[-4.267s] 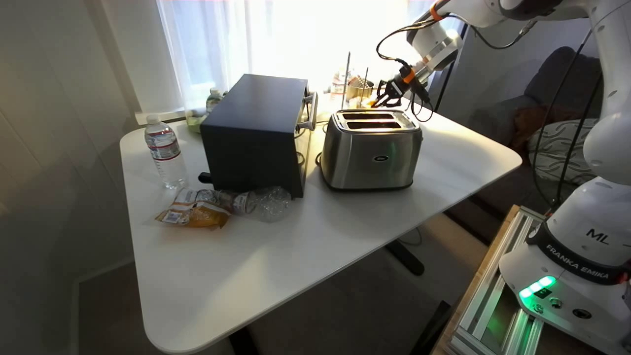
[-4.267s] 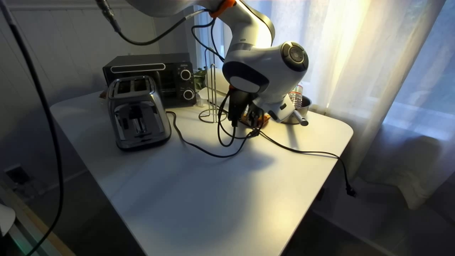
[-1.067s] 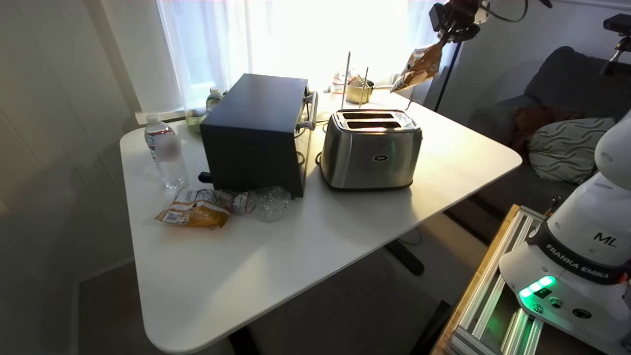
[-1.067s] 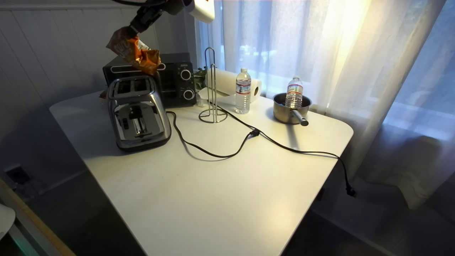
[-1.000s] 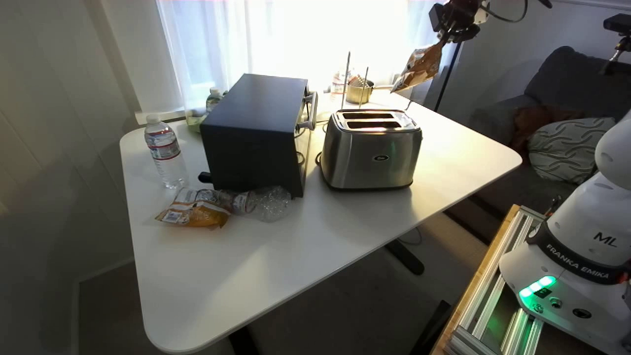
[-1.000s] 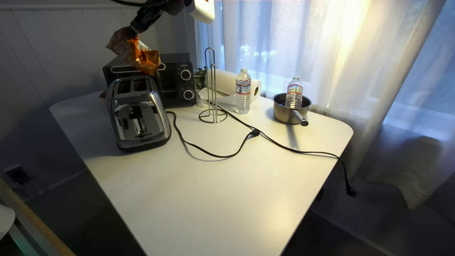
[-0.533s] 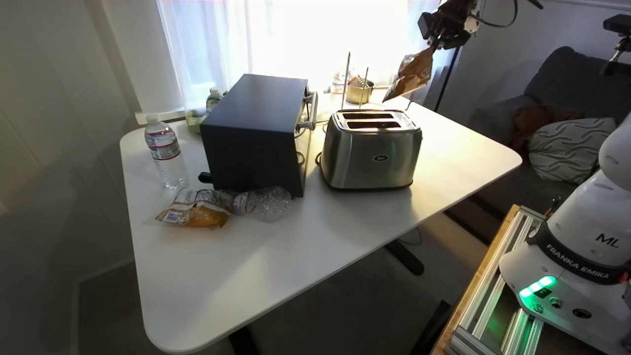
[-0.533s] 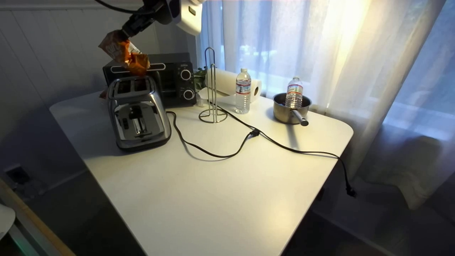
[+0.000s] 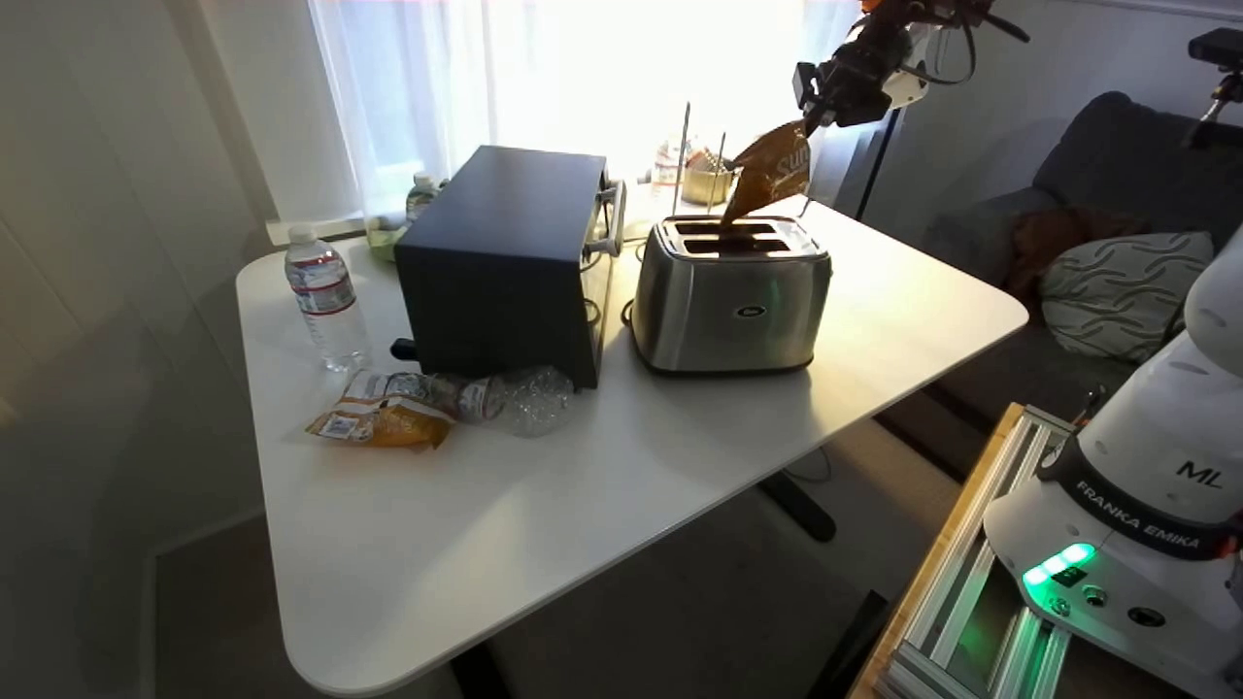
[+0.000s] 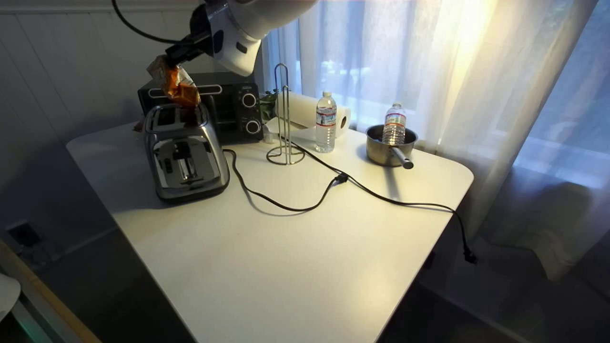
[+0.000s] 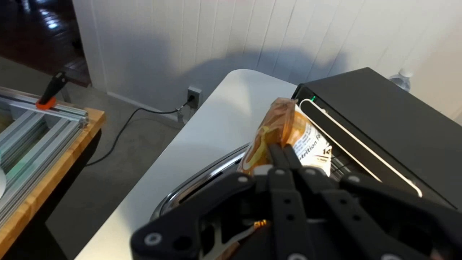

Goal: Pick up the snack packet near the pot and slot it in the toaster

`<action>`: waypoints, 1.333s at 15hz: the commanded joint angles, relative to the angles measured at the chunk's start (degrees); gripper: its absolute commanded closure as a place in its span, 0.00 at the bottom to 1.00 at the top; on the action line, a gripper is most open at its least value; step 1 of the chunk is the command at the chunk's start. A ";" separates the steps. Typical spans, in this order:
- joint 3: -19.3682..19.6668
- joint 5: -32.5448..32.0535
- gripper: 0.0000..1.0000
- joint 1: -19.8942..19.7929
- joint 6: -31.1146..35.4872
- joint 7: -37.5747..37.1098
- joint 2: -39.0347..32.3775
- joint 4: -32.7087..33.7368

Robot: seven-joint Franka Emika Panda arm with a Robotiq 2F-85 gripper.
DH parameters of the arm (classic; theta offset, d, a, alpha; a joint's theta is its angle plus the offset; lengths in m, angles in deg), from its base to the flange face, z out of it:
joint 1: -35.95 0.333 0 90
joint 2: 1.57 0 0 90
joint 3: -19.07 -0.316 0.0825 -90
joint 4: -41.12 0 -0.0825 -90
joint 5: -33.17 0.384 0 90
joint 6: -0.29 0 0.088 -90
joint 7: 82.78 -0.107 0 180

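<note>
The gripper (image 11: 282,148) is clamping the snack packet (image 9: 774,173) near its upper end; in the wrist view its two fingers (image 11: 277,157) are standing almost together. The packet is hanging tilted over the toaster (image 9: 733,311). In an exterior view its lower tip is pointing down at the far slot (image 9: 694,229), but I cannot tell whether the tip is inside it or just above it. The wrist view is showing part of a nutrition label (image 11: 310,146) on the packet, which the exterior views are not letting me read. In this wrist view the gripper is hiding most of the toaster, and only a piece of shiny rim (image 11: 213,171) is appearing.

In an exterior view, a yellow packet (image 9: 388,417) is lying at the near left of the table (image 9: 486,544), with clear plastic (image 9: 534,400) at its right, and a black appliance (image 9: 500,262) is standing left of the toaster. In an exterior view, two knobs (image 10: 249,100) of this appliance are facing the camera, and at the far right a water bottle (image 10: 394,126) is resting inside the pot (image 10: 379,155), with another bottle (image 10: 326,126) standing to its left.
</note>
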 commanded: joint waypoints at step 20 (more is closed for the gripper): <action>-0.74 12.04 0.49 2.75 11.93 -5.98 7.38 -14.13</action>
